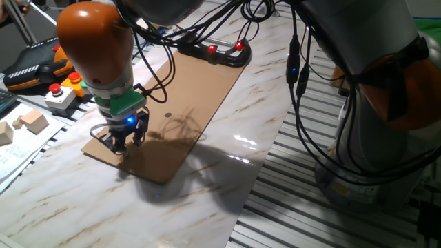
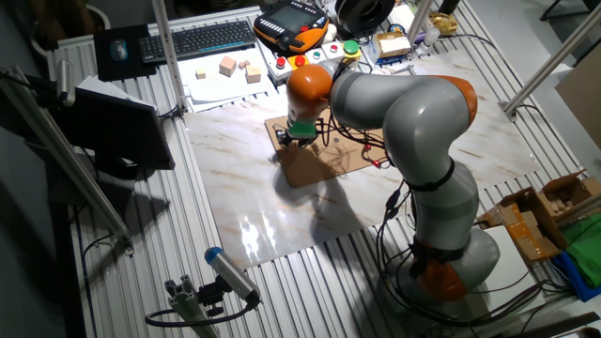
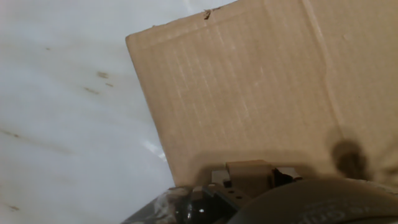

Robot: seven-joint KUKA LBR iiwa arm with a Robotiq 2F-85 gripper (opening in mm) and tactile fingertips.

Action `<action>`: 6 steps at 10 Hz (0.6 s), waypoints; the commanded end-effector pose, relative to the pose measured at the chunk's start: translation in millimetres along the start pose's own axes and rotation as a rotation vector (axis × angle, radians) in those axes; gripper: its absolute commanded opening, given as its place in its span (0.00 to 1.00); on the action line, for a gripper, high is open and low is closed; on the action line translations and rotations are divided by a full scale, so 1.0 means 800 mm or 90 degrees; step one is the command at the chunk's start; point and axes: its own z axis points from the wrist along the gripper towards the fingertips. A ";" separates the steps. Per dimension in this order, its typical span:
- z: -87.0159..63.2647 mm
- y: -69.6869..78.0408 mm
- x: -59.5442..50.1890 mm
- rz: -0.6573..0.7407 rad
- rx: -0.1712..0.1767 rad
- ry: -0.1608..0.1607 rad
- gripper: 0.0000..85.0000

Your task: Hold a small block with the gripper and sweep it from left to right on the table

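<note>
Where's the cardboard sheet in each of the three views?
One fixed view: cardboard sheet runs diagonally from upper centre to lower left.
The other fixed view: upper centre, under the arm.
Hand view: fills the upper right.
Shared landmark: the gripper over the sheet's corner.

In one fixed view the gripper (image 1: 126, 141) stands low over the lower left corner of the cardboard (image 1: 180, 103), with bare table (image 1: 83, 200) across the frame's lower left. A black clamp (image 1: 215, 52) blocks the cardboard's upper end, and hanging cables (image 1: 298, 76) cross the upper right. Pale blocks (image 1: 27, 124) and a button box (image 1: 58, 93) crowd the left edge.
</note>
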 end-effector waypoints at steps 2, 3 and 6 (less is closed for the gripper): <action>-0.004 -0.002 -0.001 0.005 -0.002 0.002 0.51; -0.005 -0.003 -0.002 0.008 -0.004 0.004 0.51; -0.015 -0.008 -0.006 0.011 -0.008 0.009 0.50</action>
